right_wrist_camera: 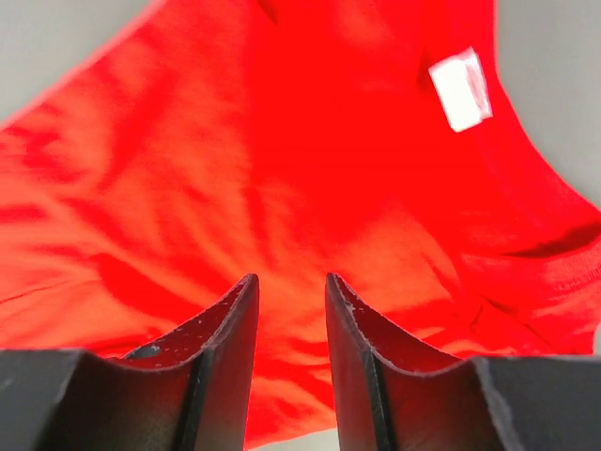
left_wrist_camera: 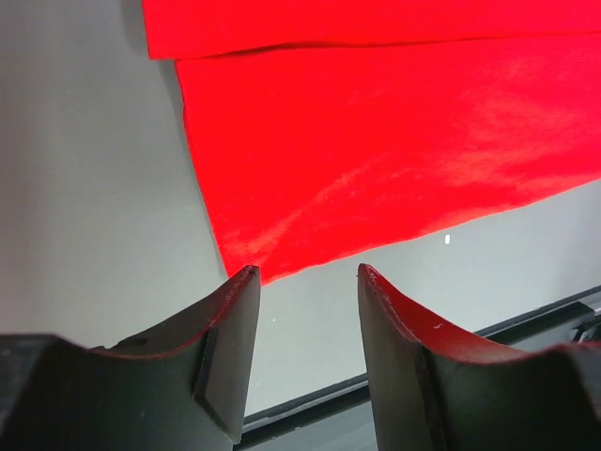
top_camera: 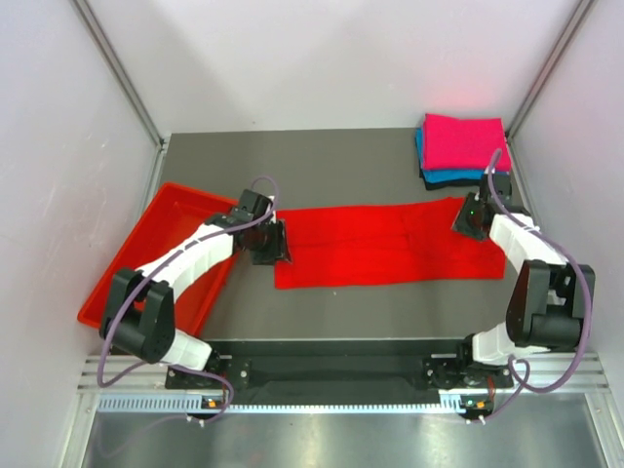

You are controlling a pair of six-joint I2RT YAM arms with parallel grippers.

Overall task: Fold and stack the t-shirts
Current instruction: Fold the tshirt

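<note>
dark table (top_camera: 341, 175), teal t-shirt (top_camera: 450, 178) mostly covered

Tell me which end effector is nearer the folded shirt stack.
Right. The right end effector hangs just near-side of the folded stack; the left end effector is far off, at the red shirt's other end.

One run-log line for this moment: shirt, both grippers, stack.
red t-shirt: long folded strip | left gripper: open, empty, at left end | right gripper: open over right end | stack: pink over teal, far right
</note>
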